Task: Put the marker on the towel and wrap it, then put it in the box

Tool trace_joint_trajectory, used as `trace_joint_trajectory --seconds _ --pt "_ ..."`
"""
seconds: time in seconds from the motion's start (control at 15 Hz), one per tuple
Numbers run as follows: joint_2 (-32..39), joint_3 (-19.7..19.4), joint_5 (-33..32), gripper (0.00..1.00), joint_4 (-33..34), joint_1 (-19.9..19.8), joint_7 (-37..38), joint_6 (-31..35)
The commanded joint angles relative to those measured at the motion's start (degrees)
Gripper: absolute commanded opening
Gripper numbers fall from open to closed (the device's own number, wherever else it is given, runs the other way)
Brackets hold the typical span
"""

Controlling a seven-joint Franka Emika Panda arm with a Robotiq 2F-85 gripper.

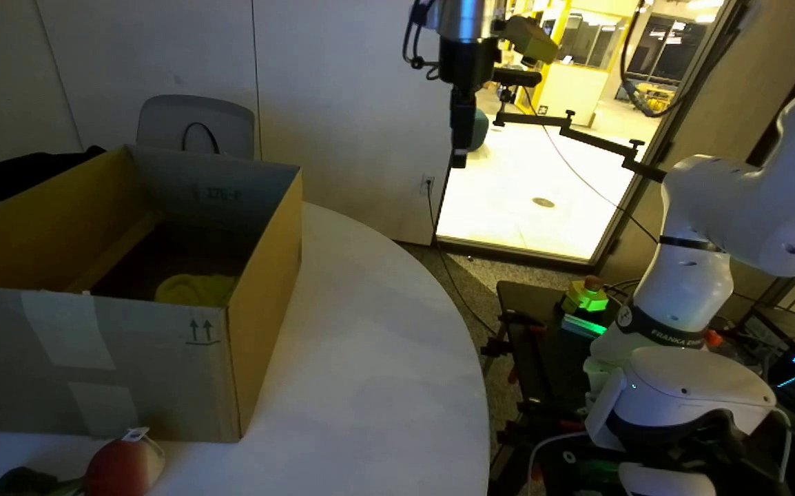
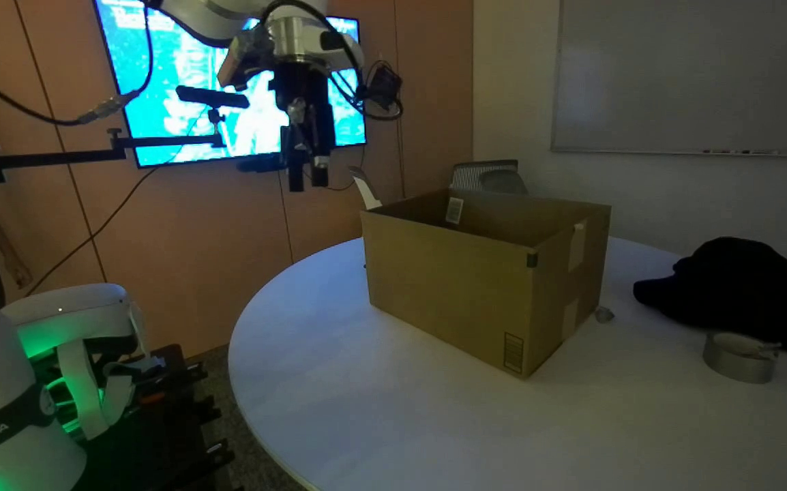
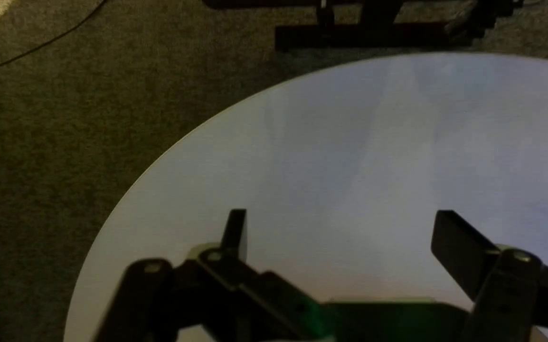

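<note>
Wrist view shows the hand [image 3: 341,223] spread wide, holding nothing. The towel [image 1: 198,290] lies inside the box [image 1: 156,358], below and well aside from the hand — long axis hidden — so any further reach likely goes sideways, then down. Marker unseen, perhaps wrapped within.

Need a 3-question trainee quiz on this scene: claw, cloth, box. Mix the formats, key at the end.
1. True or false: in the wrist view, the fingers of the claw stand apart with nothing gripped between them.

2. Where is the yellow-green cloth?
A) on the floor
B) inside the cardboard box
C) hanging from the claw

3. Count: in an exterior view, how many arrows are printed near the corner of the box's outer side?

Key: 1 true; 2 B; 3 two.
</note>
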Motion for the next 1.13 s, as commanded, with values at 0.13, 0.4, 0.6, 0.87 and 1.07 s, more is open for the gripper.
trace_joint_trajectory --seconds 0.13,0.4,0.6,0.87,1.07 --pt "-14.0 1.6 3.2 1.0 -15.9 -0.8 -0.7 4.2" --pt "-15.0 2.9 3.0 1.0 -22.9 -1.2 2.5 14.9" --pt "-13.2 4.0 1.5 1.0 -26.4 -2.0 4.0 24.6" --pt "-8.6 4.3 0.8 1.0 -27.0 -4.6 4.7 33.8" --pt "-9.0 4.4 2.3 1.0 -27.0 -4.6 3.4 31.9"
